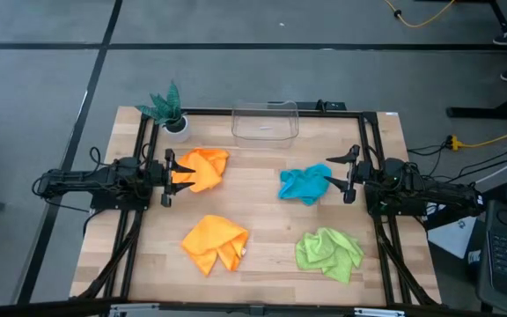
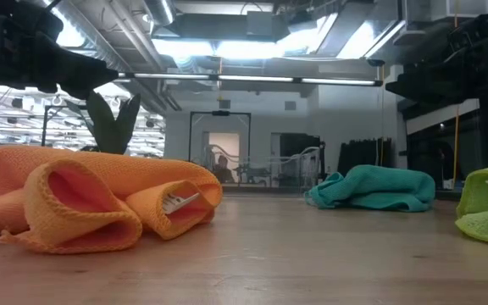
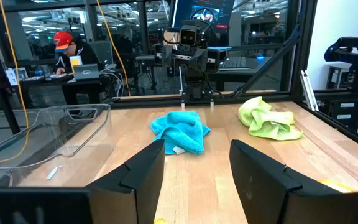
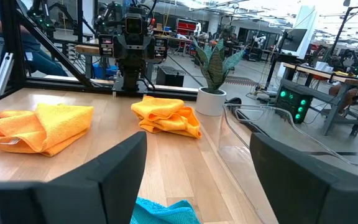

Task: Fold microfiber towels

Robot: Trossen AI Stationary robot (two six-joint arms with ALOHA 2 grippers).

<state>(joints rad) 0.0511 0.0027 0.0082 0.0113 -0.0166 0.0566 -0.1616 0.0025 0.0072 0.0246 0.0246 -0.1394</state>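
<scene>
Clear bin (image 1: 265,121) at table's far edge, nothing inside. My left gripper (image 1: 167,177) part open beside orange towel (image 1: 202,168); right gripper (image 1: 350,174) wide beside teal towel (image 1: 304,184). Second orange towel (image 1: 216,243) and green towel (image 1: 328,253) crumpled near front.

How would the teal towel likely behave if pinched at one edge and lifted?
The teal towel lies crumpled in soft folds, so it would probably droop limply and unfurl. It looks thin and light, so likely easy to lift. Its fuzzy surface suggests it would drag on the wooden table rather than slide.

Four crumpled towels, unfolded, apart on worktop (image 1: 262,220): orange towel (image 1: 202,168) far-left, teal towel (image 1: 304,184) far-right, second orange towel (image 1: 216,243) near-left, green towel (image 1: 328,253) near-right.
</scene>
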